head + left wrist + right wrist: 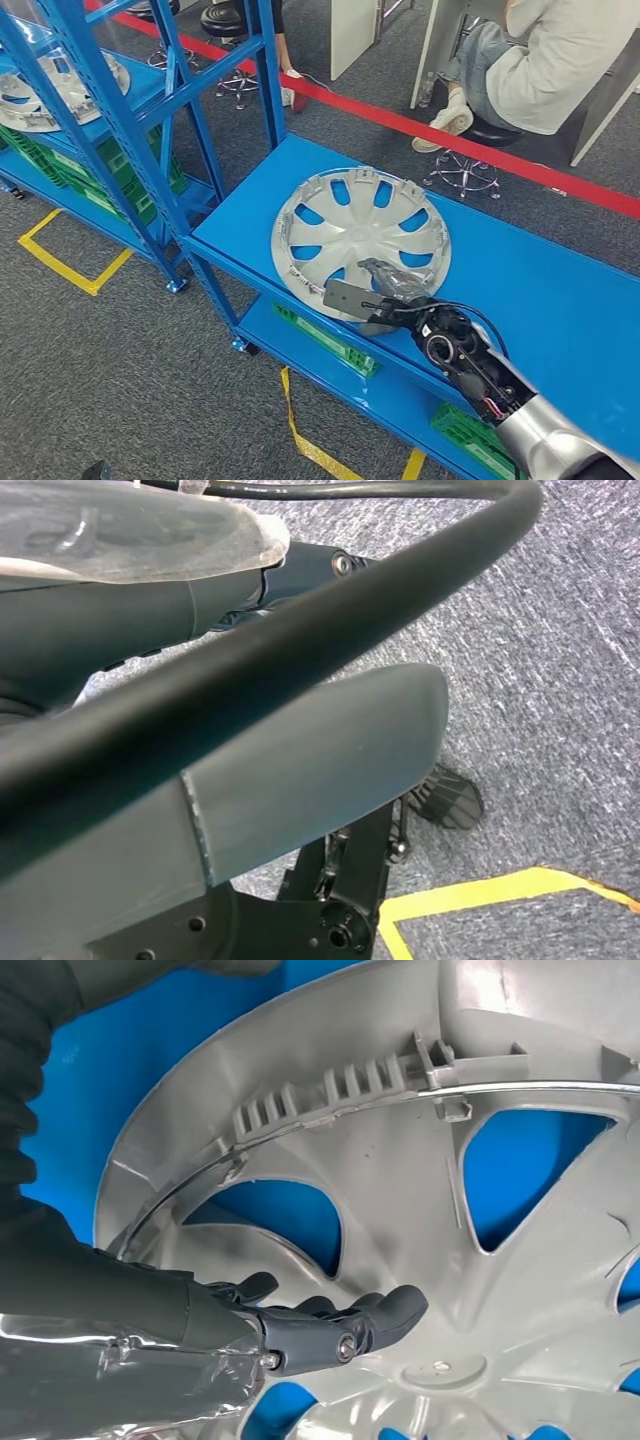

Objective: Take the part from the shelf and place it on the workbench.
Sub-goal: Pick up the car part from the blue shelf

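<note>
The part is a silver wheel cover [361, 238] lying hollow side up on the blue workbench [528, 290]. My right hand [381, 292] reaches in from the near side and is over its near rim, not gripping it. The fingers [340, 1328] lie over the rim on the ribbed inner face [392, 1180], and the thumb sits outside the rim by the bench's front edge. My left hand [317, 750] hangs over the grey carpet with its fingers straight and nothing in it.
A blue shelf rack [98, 120] stands at left with another wheel cover [45, 85] on it and green crates [128, 185] below. More green crates [328, 340] sit under the bench. A seated person [528, 70], stools and a red floor line [453, 140] lie beyond.
</note>
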